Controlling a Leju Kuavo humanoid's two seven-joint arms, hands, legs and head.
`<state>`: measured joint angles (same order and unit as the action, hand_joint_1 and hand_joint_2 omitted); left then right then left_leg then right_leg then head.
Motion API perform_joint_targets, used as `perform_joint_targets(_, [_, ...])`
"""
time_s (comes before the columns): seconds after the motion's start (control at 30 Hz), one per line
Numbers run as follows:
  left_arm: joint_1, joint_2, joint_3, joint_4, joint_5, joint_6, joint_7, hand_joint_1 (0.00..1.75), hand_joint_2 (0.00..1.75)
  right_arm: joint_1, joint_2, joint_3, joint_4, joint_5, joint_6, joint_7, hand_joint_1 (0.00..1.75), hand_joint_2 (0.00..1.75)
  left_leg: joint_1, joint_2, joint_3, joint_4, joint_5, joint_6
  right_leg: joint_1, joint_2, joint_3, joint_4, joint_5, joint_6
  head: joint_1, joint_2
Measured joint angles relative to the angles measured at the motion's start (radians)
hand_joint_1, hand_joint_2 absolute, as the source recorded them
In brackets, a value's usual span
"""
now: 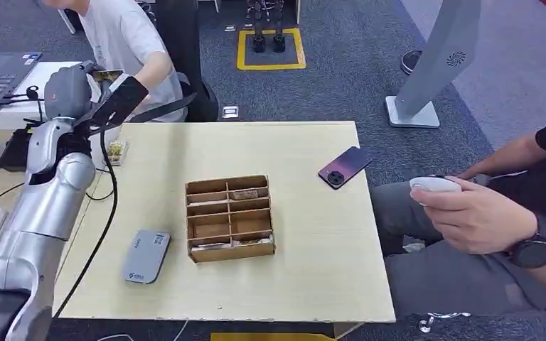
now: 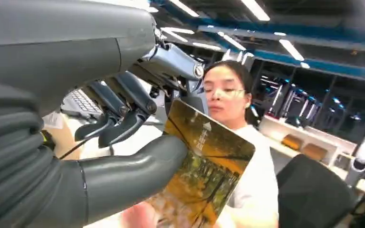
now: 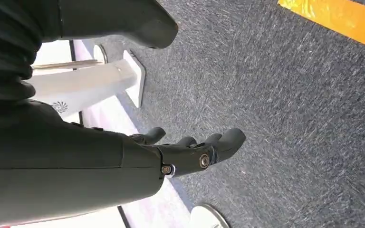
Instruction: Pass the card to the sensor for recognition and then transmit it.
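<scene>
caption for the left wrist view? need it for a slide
Left hand holds a yellow-orange card out toward a person in white.

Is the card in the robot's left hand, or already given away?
In the hand. The left hand pinches the card between thumb and fingers, held up toward a person.

The left hand [image 2: 123, 142] pinches a yellow-orange card [image 2: 204, 180] at lower centre; behind it, at centre frame, sits a person [image 2: 252, 190] in white.
</scene>
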<state>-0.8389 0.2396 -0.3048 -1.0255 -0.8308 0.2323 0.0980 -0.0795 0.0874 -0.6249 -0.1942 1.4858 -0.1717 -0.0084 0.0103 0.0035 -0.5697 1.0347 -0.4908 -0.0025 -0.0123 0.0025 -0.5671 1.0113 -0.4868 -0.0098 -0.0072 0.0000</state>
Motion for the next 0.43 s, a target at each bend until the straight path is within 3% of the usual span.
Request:
perform_joint_targets(0.13, [-0.011,-0.008,0.0,0.04,-0.015,0.011,0.0,1.75,1.75,-0.002,0.0,0.001,0.0,-0.001,0.005,0.0,0.0,1.75,0.0,0.0,0.0,0.0,0.0,0.0,0.0,0.0,0.0,0.0,0.0,0.0,0.0,0.0])
perform_joint_targets(0.17, [-0.012,-0.009,0.0,0.05,-0.016,0.013,0.0,0.7,1.75,-0.002,0.0,0.001,0.0,-0.001,0.006,0.0,0.0,1.75,0.0,0.0,0.0,0.0,0.0,0.0,0.0,0.0,0.0,0.0,0.0,0.0,0.0,0.0])
perform_joint_targets(0.2, [-0.012,-0.01,0.0,0.057,-0.019,0.013,-0.001,0.7,1.75,-0.003,0.0,0.001,0.0,-0.001,0.007,0.0,0.0,1.75,0.0,0.0,0.0,0.0,0.0,0.0,0.0,0.0,0.0,0.0,0.0,0.0,0.0,0.0])
perform_joint_targets(0.23, [-0.013,-0.01,0.0,0.063,-0.021,0.013,-0.002,0.03,1.75,-0.003,0.0,0.002,0.0,-0.001,0.008,0.0,0.0,1.75,0.0,0.0,0.0,0.0,0.0,0.0,0.0,0.0,0.0,0.0,0.0,0.0,0.0,0.0])
perform_joint_targets(0.43, [-0.011,-0.009,0.003,0.078,-0.031,0.069,-0.027,0.0,1.75,-0.003,0.0,0.002,0.0,-0.006,0.006,0.0,0.0,1.75,0.0,0.0,-0.001,0.0,0.0,0.0,0.0,0.0,0.0,0.0,0.0,0.0,0.0,0.0])
